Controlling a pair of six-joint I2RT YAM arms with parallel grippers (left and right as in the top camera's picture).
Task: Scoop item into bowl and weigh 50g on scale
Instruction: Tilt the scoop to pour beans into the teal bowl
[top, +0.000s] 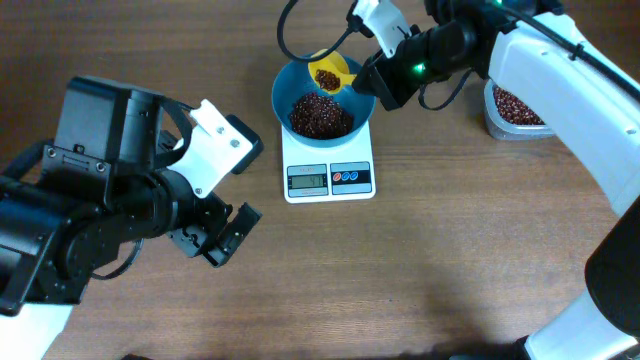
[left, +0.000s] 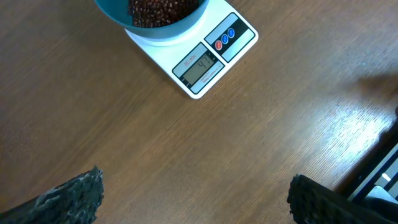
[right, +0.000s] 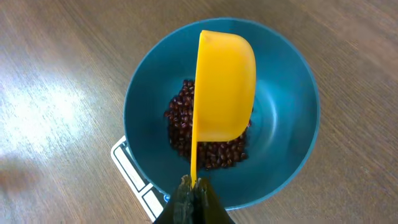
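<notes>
Bowl (top: 283, 95): one, on the scale (top: 328, 178), upper centre; beans (top: 320, 115) heaped inside.
Right tool (top: 362, 78): pinching one yellow scoop (top: 330, 72) over the bowl's rim.
Left tool (top: 222, 232): spread, lower left.
Open room: counter (top: 400, 290) below the scale.
Tub (top: 497, 125): one, upper right.

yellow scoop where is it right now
In the overhead view, the yellow scoop is top centre, held by the right gripper, tilted over the teal bowl on the white scale.

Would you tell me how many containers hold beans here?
3: the round teal-blue plastic bowl on the white scale, the yellow plastic scoop above it, and the clear plastic tub farther right.
</notes>
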